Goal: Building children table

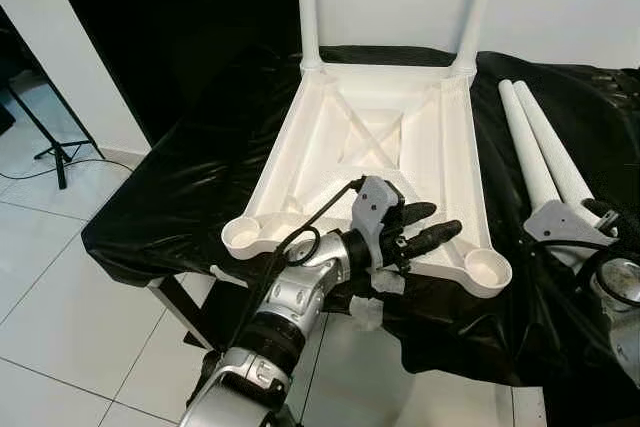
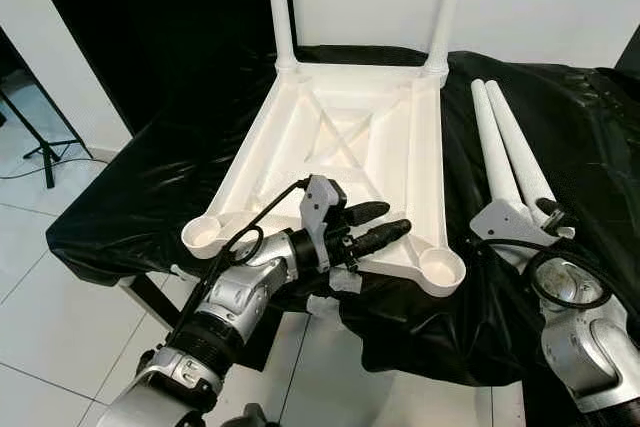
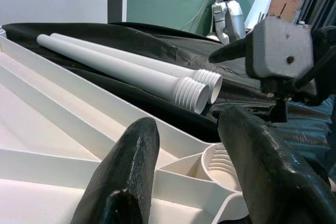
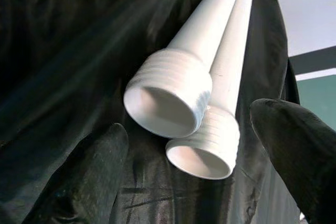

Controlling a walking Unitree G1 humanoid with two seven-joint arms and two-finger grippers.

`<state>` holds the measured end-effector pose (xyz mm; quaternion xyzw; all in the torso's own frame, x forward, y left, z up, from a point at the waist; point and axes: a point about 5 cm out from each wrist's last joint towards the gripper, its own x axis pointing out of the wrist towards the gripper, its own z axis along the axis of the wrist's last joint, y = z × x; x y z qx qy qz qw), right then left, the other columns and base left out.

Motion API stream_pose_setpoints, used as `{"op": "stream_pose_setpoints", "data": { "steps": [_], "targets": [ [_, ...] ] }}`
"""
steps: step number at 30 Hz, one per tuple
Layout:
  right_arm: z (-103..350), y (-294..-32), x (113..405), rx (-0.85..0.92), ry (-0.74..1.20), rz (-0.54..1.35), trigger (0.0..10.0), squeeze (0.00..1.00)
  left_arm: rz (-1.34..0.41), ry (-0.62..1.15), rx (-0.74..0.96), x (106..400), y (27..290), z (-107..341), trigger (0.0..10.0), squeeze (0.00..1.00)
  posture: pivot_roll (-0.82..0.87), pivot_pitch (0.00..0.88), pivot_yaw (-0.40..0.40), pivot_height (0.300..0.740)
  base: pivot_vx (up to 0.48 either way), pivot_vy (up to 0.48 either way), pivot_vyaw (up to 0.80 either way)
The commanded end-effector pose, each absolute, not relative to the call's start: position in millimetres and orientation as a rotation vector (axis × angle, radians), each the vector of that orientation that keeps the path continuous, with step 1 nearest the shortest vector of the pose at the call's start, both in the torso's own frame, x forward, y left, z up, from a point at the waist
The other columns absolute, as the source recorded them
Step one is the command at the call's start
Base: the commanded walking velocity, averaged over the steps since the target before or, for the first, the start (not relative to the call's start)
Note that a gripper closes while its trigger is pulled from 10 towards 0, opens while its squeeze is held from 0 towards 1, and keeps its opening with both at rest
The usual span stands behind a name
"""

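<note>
Lying upside down on a work surface draped in crinkled, glossy black plastic sheeting [image 1: 180, 177] is a white moulded plastic tabletop [image 1: 420, 147], its underside ribbed with a raised X-brace in the middle and a round threaded socket at each corner. Two smooth white tube legs are already screwed in at the far corners and stand upright [image 1: 309, 7]. The near-right socket [image 1: 487, 269] sits just beyond the fingertips of the left gripper [image 1: 432, 224], whose two long black fingers are spread apart above the tabletop's near rim, pinching nothing; the left wrist view looks between them at that socket's inner thread. The near-left socket [image 1: 243, 237] lies behind the wrist, on the other side of the arm.

Two loose legs [image 4: 210, 77] lie side by side, touching, on the sheeting beside the tabletop. Their ridged, threaded open ends point straight at the right gripper [image 4: 189, 177], whose fingers are spread wide on either side of those ends without touching them. A grey bracket of the right wrist [image 1: 560, 219] partly covers the tube ends from above.

White floor tiles [image 1: 60, 277] surround the table, and a black stand [image 1: 45, 142] rests on them well off to the left.
</note>
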<state>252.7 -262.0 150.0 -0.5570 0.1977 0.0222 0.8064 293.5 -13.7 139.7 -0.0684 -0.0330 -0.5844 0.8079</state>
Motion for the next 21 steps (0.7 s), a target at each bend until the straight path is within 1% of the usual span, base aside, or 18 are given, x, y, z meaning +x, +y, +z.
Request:
{"op": "stream_pose_setpoints", "data": {
  "steps": [1,4,13,21],
  "targets": [
    [146.9,-266.0,255.2,-1.231,0.435,0.054,10.0,0.00,-1.253,-0.054,-0.130,291.6,-13.4,135.7,10.0,0.00,0.08,0.000,0.013,0.740,0.000,0.000,0.00],
    [142.9,-271.4,260.4,-1.263,0.443,0.046,10.0,0.00,-1.252,-0.053,-0.126,290.9,-12.8,134.5,10.0,0.00,0.08,0.000,0.011,0.740,0.000,0.000,0.00],
    [145.7,-276.1,278.5,-1.312,0.409,0.020,10.0,0.00,-1.235,-0.056,-0.117,291.2,-8.9,133.6,10.0,0.00,0.11,0.000,0.003,0.740,0.000,0.000,0.00],
    [138.9,-276.9,286.1,-1.331,0.400,0.027,10.0,0.00,-1.239,-0.056,-0.118,289.4,-10.0,133.1,10.0,0.00,0.12,0.000,0.002,0.740,0.000,0.000,0.00]
  ]
}}
